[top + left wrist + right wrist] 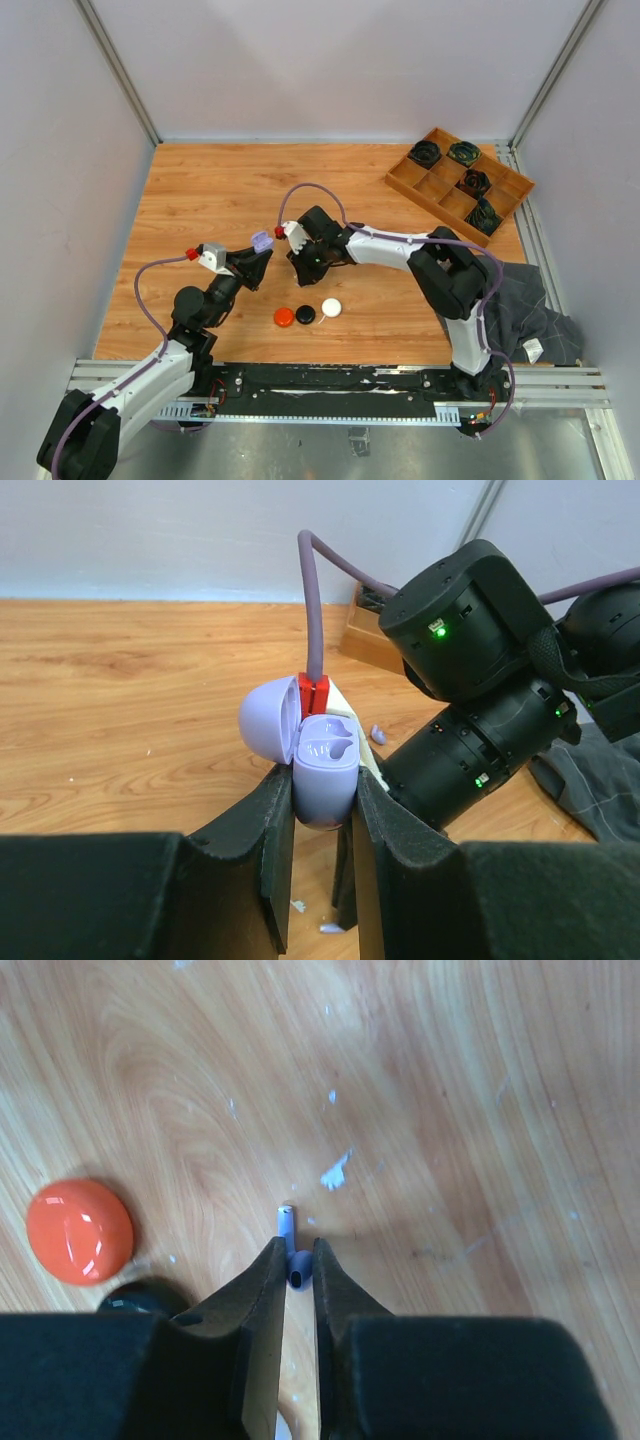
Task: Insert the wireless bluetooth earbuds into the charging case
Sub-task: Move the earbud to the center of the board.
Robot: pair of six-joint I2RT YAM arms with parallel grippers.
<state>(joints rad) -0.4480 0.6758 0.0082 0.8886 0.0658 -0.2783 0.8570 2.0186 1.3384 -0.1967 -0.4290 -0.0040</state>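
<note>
Pale purple earbud (288, 1232) between the right hand's (297, 1255) fingertips

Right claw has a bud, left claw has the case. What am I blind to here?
- Right wrist: the pale purple earbud shows its stem and part of its head. The right claw fingers cover part of its head, so lift off the table is unclear.
- Top external: that earbud is too small and hidden by the claw.
- Left wrist: the left claw fingers hide the gripped sides of the charging case.
- Right wrist: the black puck is mostly behind the claw.
</note>
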